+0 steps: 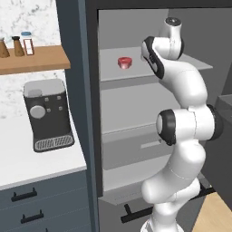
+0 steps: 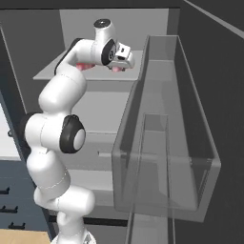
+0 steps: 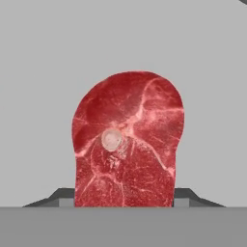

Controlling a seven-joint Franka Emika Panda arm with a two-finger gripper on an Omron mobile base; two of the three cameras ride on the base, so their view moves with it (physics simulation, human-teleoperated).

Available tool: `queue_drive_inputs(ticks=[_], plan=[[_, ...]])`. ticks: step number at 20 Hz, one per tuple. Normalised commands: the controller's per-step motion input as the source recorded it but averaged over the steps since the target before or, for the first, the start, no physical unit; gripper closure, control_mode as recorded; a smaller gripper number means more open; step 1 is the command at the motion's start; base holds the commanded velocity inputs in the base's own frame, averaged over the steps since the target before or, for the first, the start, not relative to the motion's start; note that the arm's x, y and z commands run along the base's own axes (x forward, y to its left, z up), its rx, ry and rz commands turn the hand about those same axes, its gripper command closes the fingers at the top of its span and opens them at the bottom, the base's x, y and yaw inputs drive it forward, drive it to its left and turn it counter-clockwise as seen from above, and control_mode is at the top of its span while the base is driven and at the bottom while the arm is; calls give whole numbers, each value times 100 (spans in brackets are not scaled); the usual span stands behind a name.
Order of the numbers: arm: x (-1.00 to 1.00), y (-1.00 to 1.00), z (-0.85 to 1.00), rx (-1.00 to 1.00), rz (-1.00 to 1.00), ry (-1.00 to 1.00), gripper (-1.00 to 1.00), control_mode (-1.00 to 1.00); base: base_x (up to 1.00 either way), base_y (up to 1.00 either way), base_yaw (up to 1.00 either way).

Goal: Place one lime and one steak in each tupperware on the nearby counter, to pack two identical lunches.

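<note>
Seen along the pincer (image 3: 123,202), a steak (image 3: 126,140) lies straight ahead and centred, flat on a grey shelf (image 3: 43,72) inside the open fridge. Its lower edge sits between the two dark finger tips (image 3: 61,197), one just left of the meat and one just right, so the jaws stand spread with the piece in the gap. Whether the pads already touch its sides I cannot tell. The steak's long axis lies flat along the shelf, across the line of approach, and its narrower width lies across the gap, which suits a squeeze from the sides. From the right base view the hand (image 2: 123,57) hangs over the same shelf with pink meat peeking out just beneath it. From the left base view a second steak (image 1: 124,62) rests on that shelf, off to one side of the arm and well apart from the hand. My judgement is that closing is the next move.
</note>
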Motion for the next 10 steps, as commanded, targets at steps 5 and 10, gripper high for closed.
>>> queue_drive_inputs(ticks=[5, 10], plan=[[-71, 0, -1, 0, 7, -23, 100, -100, 0, 0, 0], [-100, 1, 0, 0, 16, -38, 100, -100, 0, 0, 0]])
